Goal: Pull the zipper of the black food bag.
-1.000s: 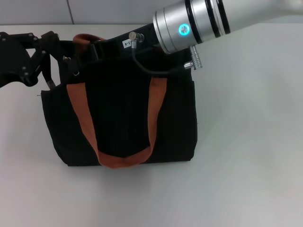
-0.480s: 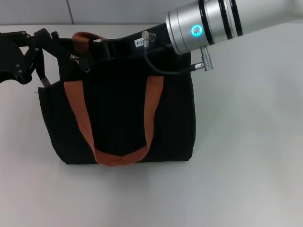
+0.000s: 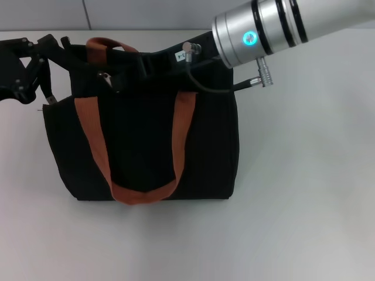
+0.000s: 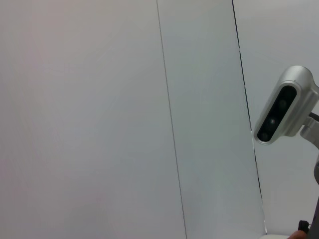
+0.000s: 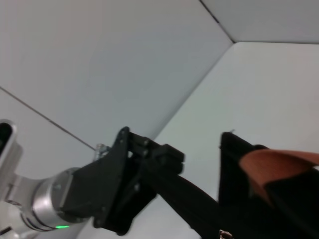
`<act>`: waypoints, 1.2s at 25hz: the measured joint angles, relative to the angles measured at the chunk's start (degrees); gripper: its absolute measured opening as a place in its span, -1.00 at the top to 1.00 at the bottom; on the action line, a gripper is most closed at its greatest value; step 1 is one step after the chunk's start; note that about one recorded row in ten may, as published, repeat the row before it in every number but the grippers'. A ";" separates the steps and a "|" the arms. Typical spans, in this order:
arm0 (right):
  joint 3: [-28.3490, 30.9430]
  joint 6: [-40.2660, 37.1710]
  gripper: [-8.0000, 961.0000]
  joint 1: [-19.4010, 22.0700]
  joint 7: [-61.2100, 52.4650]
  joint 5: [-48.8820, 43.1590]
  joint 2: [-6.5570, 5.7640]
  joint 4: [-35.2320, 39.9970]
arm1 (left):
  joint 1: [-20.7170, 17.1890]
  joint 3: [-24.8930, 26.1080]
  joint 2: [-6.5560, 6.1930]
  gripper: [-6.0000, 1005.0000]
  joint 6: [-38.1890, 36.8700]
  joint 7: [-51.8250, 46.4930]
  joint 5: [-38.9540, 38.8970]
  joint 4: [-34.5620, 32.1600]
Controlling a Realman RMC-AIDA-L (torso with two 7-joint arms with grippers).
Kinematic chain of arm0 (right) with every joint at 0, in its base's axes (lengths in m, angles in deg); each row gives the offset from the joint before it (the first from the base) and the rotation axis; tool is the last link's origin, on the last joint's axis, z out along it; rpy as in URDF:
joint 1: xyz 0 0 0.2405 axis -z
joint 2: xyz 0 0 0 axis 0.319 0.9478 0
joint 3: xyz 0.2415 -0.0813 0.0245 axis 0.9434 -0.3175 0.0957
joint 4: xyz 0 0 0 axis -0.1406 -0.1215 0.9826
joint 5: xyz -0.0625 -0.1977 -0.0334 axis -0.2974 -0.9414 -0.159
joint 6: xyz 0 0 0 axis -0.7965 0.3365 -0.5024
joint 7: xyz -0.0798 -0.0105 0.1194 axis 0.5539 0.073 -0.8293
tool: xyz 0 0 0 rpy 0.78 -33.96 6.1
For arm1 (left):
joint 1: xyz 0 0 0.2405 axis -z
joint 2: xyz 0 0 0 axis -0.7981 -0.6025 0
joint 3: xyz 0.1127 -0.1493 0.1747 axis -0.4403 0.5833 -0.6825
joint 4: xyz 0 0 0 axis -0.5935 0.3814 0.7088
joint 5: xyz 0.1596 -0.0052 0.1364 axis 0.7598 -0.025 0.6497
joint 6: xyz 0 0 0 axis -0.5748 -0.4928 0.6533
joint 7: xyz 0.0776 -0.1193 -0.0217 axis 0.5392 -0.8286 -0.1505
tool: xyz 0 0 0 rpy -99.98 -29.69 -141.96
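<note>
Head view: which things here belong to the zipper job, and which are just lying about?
In the job:
- black food bag, lying on the table
- zipper pull, by the bag's top edge
- left gripper, at the bag's top left corner
- right gripper, at the bag's top edge

Not in the job:
- white table
- nothing else lies about

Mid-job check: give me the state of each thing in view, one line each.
Boxy black fabric food bag: upright on the white table, front orange strap hanging down.
Small silver zipper pull tab: on the bag's top edge, near its left end.
Left gripper: at the bag's top left corner.
Right gripper: at the bag's top edge.
</note>
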 joint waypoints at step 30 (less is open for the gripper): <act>5.20 -10.39 0.99 16.59 -17.36 -18.61 0.00 32.50 | -0.71 0.73 -0.37 0.95 0.35 -1.31 -0.19 -0.04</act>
